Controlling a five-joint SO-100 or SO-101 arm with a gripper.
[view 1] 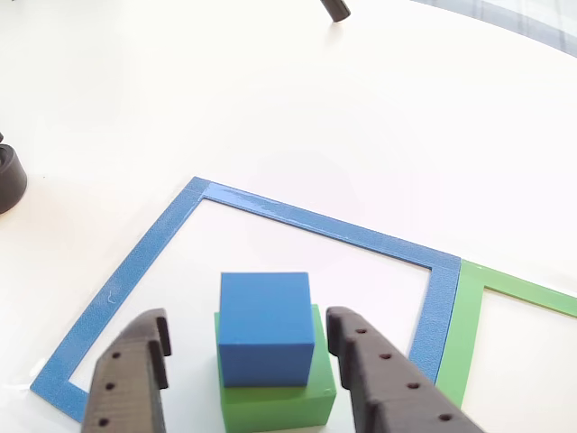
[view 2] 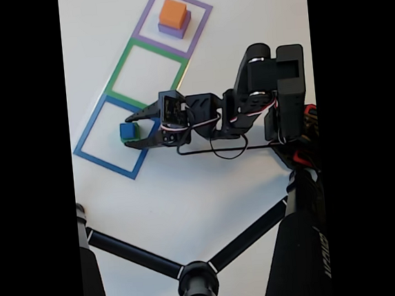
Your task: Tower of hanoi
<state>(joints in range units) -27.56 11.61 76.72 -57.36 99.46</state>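
Observation:
A blue cube (view 1: 266, 329) sits on a larger green block (view 1: 279, 397) inside the blue tape square (view 1: 297, 218). My gripper (view 1: 251, 327) is open. Its dark fingers (view 1: 135, 370) stand on either side of the blue cube, with a gap on each side. In the fixed view the gripper (view 2: 129, 132) reaches left over the blue square (view 2: 104, 152), straddling the blue cube (view 2: 126, 131). An orange cube (view 2: 172, 13) rests on a purple block (view 2: 172, 30) in the purple tape square (view 2: 197, 23). Between the two lies the green tape square (view 2: 124, 61), with nothing in it.
The green tape square (view 1: 469, 325) borders the blue one on the right of the other view. A black round object (view 1: 9, 179) sits at the left edge and a black rod tip (view 1: 335, 9) at the top. Black tripod legs (view 2: 134, 254) cross the table below the arm base (view 2: 279, 92).

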